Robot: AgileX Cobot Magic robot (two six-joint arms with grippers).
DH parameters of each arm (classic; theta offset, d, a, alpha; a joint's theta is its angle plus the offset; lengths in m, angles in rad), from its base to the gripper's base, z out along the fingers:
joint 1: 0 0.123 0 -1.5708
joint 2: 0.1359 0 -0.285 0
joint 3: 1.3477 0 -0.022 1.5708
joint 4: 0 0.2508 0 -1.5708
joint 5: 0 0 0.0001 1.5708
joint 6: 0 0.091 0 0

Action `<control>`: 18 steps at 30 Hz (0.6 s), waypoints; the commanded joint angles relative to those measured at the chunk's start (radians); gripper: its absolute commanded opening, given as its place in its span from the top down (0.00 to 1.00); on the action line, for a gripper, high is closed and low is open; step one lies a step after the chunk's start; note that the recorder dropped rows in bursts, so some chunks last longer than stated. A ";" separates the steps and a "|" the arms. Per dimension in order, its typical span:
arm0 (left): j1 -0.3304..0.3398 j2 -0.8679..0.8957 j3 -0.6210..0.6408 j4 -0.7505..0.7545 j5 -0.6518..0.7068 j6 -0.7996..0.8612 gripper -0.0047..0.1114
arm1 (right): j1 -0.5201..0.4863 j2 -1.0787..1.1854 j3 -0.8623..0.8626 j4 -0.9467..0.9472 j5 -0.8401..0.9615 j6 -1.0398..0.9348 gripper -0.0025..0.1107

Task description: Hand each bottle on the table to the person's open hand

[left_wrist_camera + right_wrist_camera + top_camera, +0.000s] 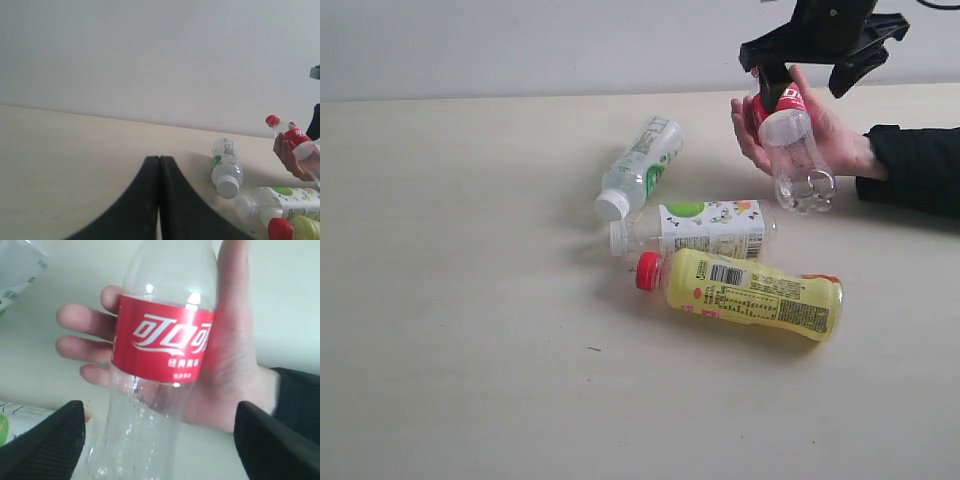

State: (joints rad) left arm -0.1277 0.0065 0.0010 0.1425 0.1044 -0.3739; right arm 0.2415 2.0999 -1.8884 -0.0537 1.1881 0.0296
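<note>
The clear bottle with a red cap and red label (pixel 790 140) (pixel 160 345) (pixel 296 137) lies across the person's open hand (pixel 840 140) (pixel 235 375), its base sticking out past the palm. My right gripper (pixel 798 72) (pixel 160 450) hangs just above it, open, one finger to each side of the bottle. The yellow bottle (pixel 755 292) and two white-green labelled bottles (pixel 642 165) (pixel 705 230) lie on their sides on the table (pixel 470 300). My left gripper (pixel 160 162) is shut on nothing, well above the table to the left of the bottles; the exterior view does not show it.
The person's black sleeve (pixel 915 165) comes in from the right edge. A pale wall (pixel 520 45) runs behind the table's far edge. The three lying bottles are bunched together in the middle.
</note>
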 commanded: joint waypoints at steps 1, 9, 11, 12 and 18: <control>0.001 -0.006 -0.001 0.005 -0.004 0.001 0.95 | -0.008 -0.110 -0.004 0.021 0.033 -0.001 0.31; 0.001 -0.006 -0.001 0.005 -0.004 0.001 0.95 | -0.008 -0.446 0.230 0.077 0.033 -0.001 0.86; 0.001 -0.006 -0.001 0.005 -0.004 0.001 0.95 | -0.008 -0.574 0.340 0.077 -0.005 0.001 0.98; 0.001 -0.006 -0.001 0.005 -0.004 0.001 0.95 | -0.008 -0.654 0.409 0.077 -0.062 0.001 0.98; 0.001 -0.006 -0.001 0.005 -0.004 0.001 0.95 | -0.008 -1.144 0.846 0.153 -0.307 -0.044 0.98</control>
State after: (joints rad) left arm -0.1277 0.0065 0.0010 0.1425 0.1044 -0.3739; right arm 0.2415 1.1584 -1.2156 0.0645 0.9768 0.0213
